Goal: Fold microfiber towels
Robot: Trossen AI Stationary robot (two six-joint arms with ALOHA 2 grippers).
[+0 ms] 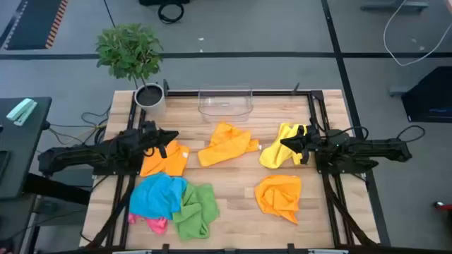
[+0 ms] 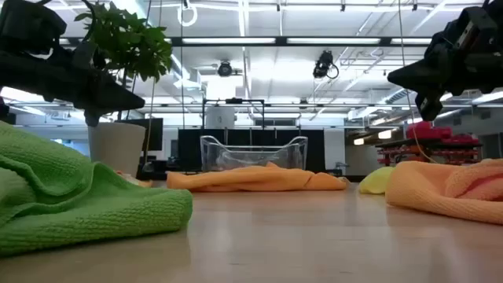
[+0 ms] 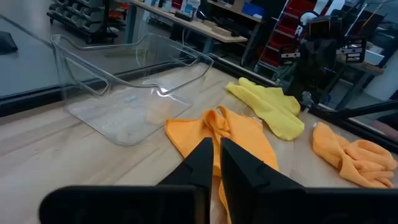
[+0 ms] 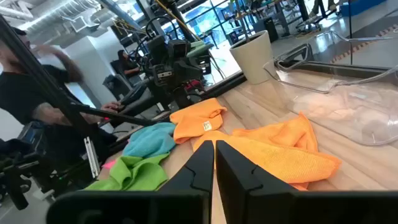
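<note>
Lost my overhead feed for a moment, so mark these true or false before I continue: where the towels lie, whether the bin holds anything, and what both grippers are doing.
1. The clear plastic bin holds a towel. False: it holds none.
2. The left gripper hangs above the orange microfiber towel at the table's left, fingers shut and empty. True.
3. The right gripper grips the yellow microfiber towel. False: it hangs above it, shut, holding nothing.
4. The green microfiber towel lies beside the blue microfiber towel. True.
</note>
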